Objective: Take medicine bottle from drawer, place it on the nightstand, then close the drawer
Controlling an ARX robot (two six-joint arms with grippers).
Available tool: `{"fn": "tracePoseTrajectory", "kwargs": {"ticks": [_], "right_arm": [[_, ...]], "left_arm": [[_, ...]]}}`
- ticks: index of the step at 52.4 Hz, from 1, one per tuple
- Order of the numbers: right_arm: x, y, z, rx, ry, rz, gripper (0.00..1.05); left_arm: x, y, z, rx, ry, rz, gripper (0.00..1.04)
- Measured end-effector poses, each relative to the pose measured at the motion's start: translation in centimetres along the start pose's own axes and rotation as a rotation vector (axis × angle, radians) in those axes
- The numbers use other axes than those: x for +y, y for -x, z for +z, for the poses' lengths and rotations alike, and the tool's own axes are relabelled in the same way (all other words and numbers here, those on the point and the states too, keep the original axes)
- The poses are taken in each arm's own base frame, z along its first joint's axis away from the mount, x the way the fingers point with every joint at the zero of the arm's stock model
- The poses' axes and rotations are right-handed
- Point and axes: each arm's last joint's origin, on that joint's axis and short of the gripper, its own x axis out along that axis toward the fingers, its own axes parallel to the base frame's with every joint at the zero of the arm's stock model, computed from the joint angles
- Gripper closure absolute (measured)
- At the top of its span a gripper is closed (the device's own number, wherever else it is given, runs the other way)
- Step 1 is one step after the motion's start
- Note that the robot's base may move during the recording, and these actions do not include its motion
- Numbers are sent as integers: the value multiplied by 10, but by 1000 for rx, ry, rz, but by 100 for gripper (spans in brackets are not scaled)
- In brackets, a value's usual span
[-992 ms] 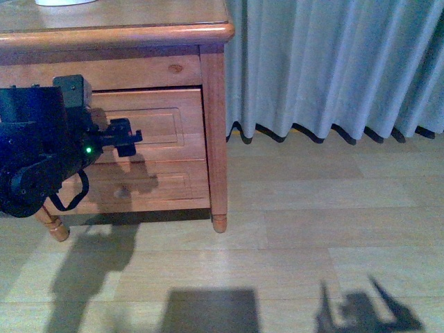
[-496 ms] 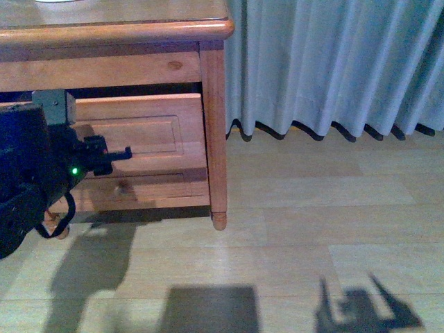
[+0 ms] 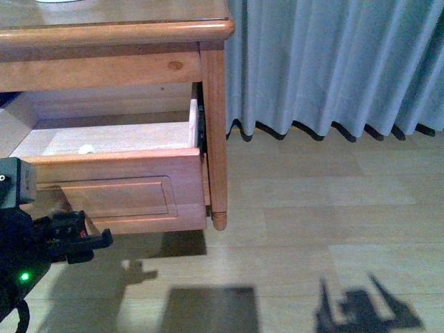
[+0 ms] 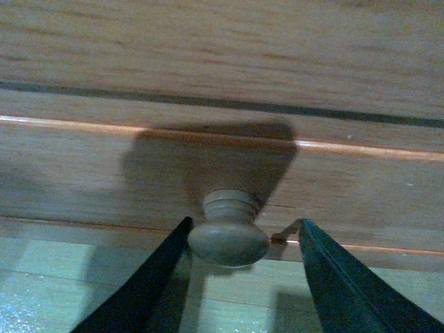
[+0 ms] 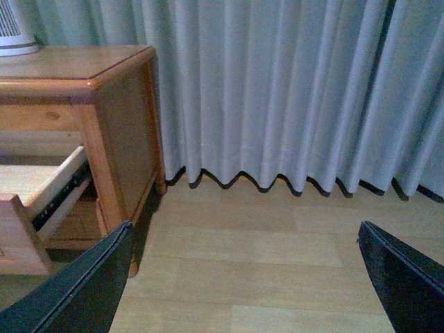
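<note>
The nightstand [image 3: 139,31] stands at the left, and its upper drawer [image 3: 118,187] is pulled well out, showing a pale inside. A small white thing, apparently the medicine bottle [image 3: 87,148], lies on the drawer floor near the front wall. My left gripper [image 3: 87,241] is low in front of the drawer front. In the left wrist view its open jaws [image 4: 246,223] straddle the round wooden knob [image 4: 227,236], which touches one finger. My right gripper [image 5: 243,277] is open and empty over the floor, to the right of the nightstand [image 5: 121,104].
A grey-blue curtain [image 3: 333,62] hangs to the floor right of the nightstand. Pale wood flooring [image 3: 312,236] lies in front. The base of a white ribbed device [image 5: 14,31] stands on the nightstand top. The open drawer's side rail [image 5: 59,198] shows in the right wrist view.
The upper drawer has gone from nearly closed to pulled well out. My left arm has moved back and down with the drawer front. The white thing inside is now exposed.
</note>
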Motion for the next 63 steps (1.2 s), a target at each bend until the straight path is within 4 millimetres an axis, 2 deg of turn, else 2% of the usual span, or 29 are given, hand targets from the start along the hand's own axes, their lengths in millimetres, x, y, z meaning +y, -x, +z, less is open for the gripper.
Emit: {"fn": "tracePoseTrajectory", "kwargs": {"ticks": [7, 8, 10, 12, 16, 19, 21, 26, 32, 35, 38, 39, 41, 45, 49, 59, 63], "right_arm": [[0, 0, 0, 0, 0, 0, 7], [0, 0, 0, 0, 0, 0, 7], [0, 0, 0, 0, 0, 0, 7], [0, 0, 0, 0, 0, 0, 7], [0, 0, 0, 0, 0, 0, 7], [0, 0, 0, 0, 0, -1, 7], [0, 0, 0, 0, 0, 0, 7], [0, 0, 0, 0, 0, 0, 7], [0, 0, 0, 0, 0, 0, 7], [0, 0, 0, 0, 0, 0, 7], [0, 0, 0, 0, 0, 0, 7], [0, 0, 0, 0, 0, 0, 7], [0, 0, 0, 0, 0, 0, 7], [0, 0, 0, 0, 0, 0, 7], [0, 0, 0, 0, 0, 0, 7], [0, 0, 0, 0, 0, -3, 7], [0, 0, 0, 0, 0, -3, 7]], "left_arm": [[0, 3, -3, 16, 1, -14, 31], [1, 5, -4, 22, 4, -17, 25], [2, 14, -5, 50, 27, -41, 20], [5, 30, -6, 97, 48, -59, 15], [14, 80, -6, 208, 78, -71, 5], [21, 104, -2, 249, 88, -53, 7], [23, 110, 5, 250, 99, -47, 7], [30, 121, 40, 179, 136, -44, 7], [29, 148, 107, 9, 133, -103, 7], [30, 167, 130, -199, 62, -58, 16], [30, 184, 144, -296, 20, -36, 25], [30, 187, 146, -307, 14, -32, 27], [31, 207, 151, -335, -19, -23, 38], [31, 233, 145, -349, -45, -20, 55], [32, 239, 139, -383, -52, -20, 69], [33, 233, 116, -361, -58, -17, 102], [34, 236, 109, -346, -61, -19, 101]]}}
